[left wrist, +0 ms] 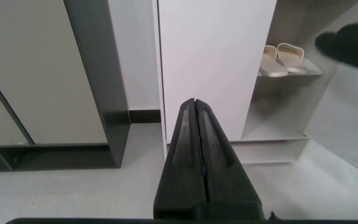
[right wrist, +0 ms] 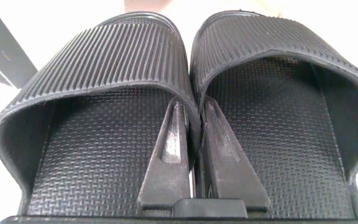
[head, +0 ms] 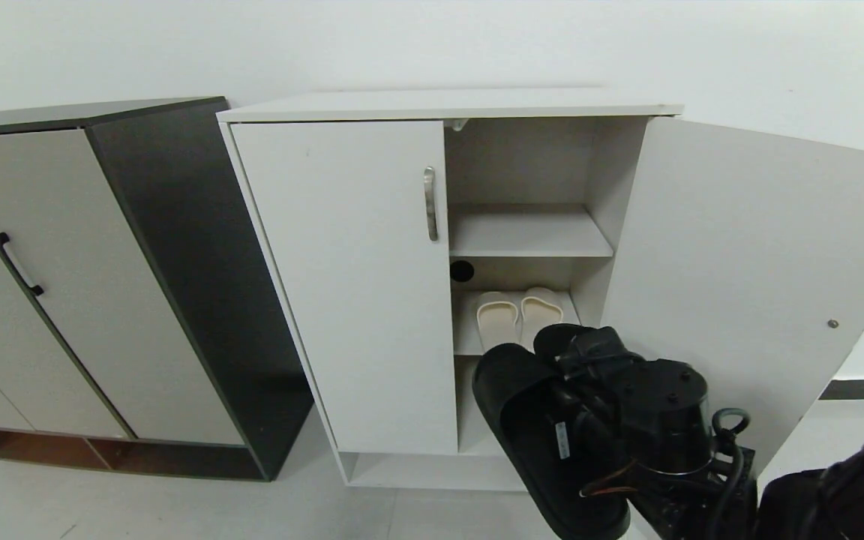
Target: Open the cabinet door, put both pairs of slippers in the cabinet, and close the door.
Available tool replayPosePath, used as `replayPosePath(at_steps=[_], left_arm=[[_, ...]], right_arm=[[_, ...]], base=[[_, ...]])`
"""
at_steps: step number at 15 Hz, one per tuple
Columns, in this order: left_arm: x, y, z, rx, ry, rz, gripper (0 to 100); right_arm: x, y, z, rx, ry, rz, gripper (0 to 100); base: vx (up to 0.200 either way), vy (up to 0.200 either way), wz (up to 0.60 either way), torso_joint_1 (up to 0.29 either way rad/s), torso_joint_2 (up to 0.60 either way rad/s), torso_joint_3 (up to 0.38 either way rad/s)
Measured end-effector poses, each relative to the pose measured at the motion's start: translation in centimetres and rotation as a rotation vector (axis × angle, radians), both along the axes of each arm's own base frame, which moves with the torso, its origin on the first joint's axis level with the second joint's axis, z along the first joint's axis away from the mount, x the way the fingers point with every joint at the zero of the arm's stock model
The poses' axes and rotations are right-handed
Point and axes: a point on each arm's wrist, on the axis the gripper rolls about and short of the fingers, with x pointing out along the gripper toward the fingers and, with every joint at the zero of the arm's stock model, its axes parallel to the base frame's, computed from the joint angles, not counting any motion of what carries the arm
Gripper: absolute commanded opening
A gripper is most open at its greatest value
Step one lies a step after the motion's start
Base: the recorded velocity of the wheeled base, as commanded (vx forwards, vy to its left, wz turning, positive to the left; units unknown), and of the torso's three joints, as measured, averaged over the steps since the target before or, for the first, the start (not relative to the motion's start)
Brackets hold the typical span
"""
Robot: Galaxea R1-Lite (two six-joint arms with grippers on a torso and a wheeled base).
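Observation:
The white cabinet [head: 342, 285] has its right door [head: 747, 277] swung open and its left door shut. A cream pair of slippers [head: 518, 315] lies on the middle shelf, also seen as cream slippers [left wrist: 283, 59] from the left wrist. My right gripper [right wrist: 193, 140] is shut on the black pair of slippers [right wrist: 185, 93], pinching their inner edges together. In the head view the black slippers [head: 537, 427] hang in front of the open compartment, below the cream pair. My left gripper [left wrist: 194, 109] is shut and holds nothing, low over the floor facing the cabinet's left door.
A second cabinet [head: 102, 285] with dark sides and a grey door stands to the left, close beside the white one. The top shelf [head: 526, 232] and bottom compartment [head: 473, 427] hold nothing. Grey floor lies in front.

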Motion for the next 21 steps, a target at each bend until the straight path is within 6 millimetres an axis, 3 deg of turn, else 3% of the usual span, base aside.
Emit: replayPosePath(at_steps=[3, 5, 8, 11, 15, 21], left_arm=[[0.0, 0.0, 0.0, 0.000, 0.000, 0.000, 0], [0.0, 0.0, 0.0, 0.001, 0.000, 0.000, 0], [0.0, 0.0, 0.0, 0.001, 0.000, -0.001, 0], [0.0, 0.0, 0.0, 0.001, 0.000, 0.000, 0], [0.0, 0.0, 0.0, 0.001, 0.000, 0.000, 0], [0.0, 0.0, 0.0, 0.001, 0.000, 0.000, 0]], right_arm=[[0.3, 1.6, -0.5, -0.039, 0.101, -0.050, 0], [1.0, 2.8, 0.5, -0.039, 0.155, -0.132, 0], [1.6, 4.4, 3.6, -0.007, 0.191, -0.229, 0], [2.3, 5.6, 8.0, 0.066, 0.102, -0.322, 0], [3.7, 5.4, 11.5, 0.109, 0.028, -0.342, 0], [4.4, 4.9, 12.8, 0.142, 0.019, -0.307, 0]], base=[[0.000, 0.000, 0.00, 0.000, 0.00, 0.000], [0.000, 0.000, 0.00, 0.000, 0.00, 0.000], [0.000, 0.000, 0.00, 0.000, 0.00, 0.000], [0.000, 0.000, 0.00, 0.000, 0.00, 0.000], [0.000, 0.000, 0.00, 0.000, 0.00, 0.000], [0.000, 0.000, 0.00, 0.000, 0.00, 0.000]])
